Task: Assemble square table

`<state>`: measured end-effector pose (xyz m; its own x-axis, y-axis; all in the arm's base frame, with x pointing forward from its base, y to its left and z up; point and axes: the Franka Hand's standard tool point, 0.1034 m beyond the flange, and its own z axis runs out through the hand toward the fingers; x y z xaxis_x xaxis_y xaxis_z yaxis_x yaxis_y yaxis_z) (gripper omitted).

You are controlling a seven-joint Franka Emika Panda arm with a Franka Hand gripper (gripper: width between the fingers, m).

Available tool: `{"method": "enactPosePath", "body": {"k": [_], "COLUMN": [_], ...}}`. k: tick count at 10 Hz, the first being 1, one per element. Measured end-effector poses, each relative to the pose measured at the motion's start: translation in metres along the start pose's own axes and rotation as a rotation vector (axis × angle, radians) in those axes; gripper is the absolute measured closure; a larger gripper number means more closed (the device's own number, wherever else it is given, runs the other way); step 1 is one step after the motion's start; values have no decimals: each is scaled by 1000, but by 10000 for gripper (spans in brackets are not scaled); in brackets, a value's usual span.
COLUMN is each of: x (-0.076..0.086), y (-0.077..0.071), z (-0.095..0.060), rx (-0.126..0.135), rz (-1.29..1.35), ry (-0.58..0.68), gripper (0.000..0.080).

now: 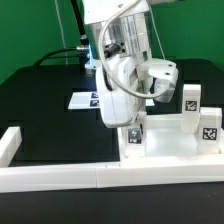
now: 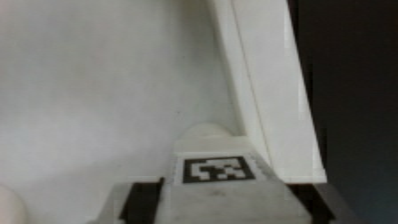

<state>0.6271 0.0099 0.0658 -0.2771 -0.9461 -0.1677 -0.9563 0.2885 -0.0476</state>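
The white square tabletop point(image 1: 170, 140) lies at the exterior view's right front, against the border wall. Two tagged white legs point(image 1: 190, 97) point(image 1: 208, 126) stand upright on it. My gripper point(image 1: 129, 123) points down over the tabletop's near corner on the exterior view's left and is shut on a third tagged leg point(image 1: 133, 136). In the wrist view the leg point(image 2: 217, 170) sits between my dark fingers point(image 2: 146, 200), its tip close to the tabletop's inner face point(image 2: 107, 90) beside the raised rim point(image 2: 267, 90). I cannot tell whether the tip touches. A fourth leg is out of view.
Long white bars form a border wall point(image 1: 100, 178) along the front, with an end block point(image 1: 10, 145) at the exterior view's left. The marker board point(image 1: 84, 100) lies flat on the black table behind my arm. Cables hang at the back.
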Motion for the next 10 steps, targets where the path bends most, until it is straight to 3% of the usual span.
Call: {"method": "enactPosePath", "body": {"k": [7,8,9,10], "x": [3,3,2,-2], "y": [2,2,3,3], "z": [0,0,-1,-6], "rx": [-3,-3,-3,1], "rz": [196,193,187,167], "ry": [27,27,26,20], "gripper": [501,312,312,181]}}
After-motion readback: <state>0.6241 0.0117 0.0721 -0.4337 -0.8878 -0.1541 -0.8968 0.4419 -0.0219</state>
